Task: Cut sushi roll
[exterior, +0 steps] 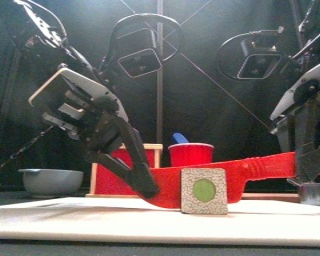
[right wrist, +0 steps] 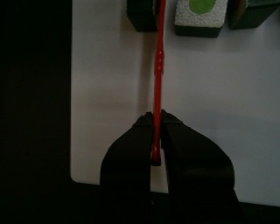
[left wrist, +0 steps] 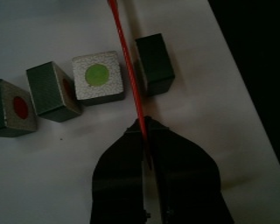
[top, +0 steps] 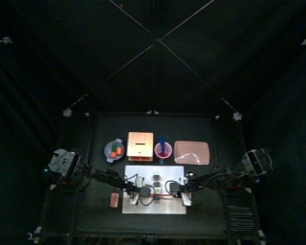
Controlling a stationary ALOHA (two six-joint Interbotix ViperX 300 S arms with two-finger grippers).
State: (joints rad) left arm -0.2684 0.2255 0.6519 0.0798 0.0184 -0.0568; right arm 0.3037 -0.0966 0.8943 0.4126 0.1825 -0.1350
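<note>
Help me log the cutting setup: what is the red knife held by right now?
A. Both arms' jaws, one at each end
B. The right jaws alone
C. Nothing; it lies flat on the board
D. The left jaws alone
A: each wrist view shows that arm's jaws shut on the red knife, which spans between the left gripper and right gripper beside the sushi roll.

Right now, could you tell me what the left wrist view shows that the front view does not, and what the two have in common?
Only the left wrist view shows four sushi pieces in a row on the white board, one with a red centre, and the red knife passing between two of them. Only the front view shows the red cup, the grey bowl, both cameras overhead and the right gripper. Both show the left gripper shut on the knife, with the green-centred piece beside it.
</note>
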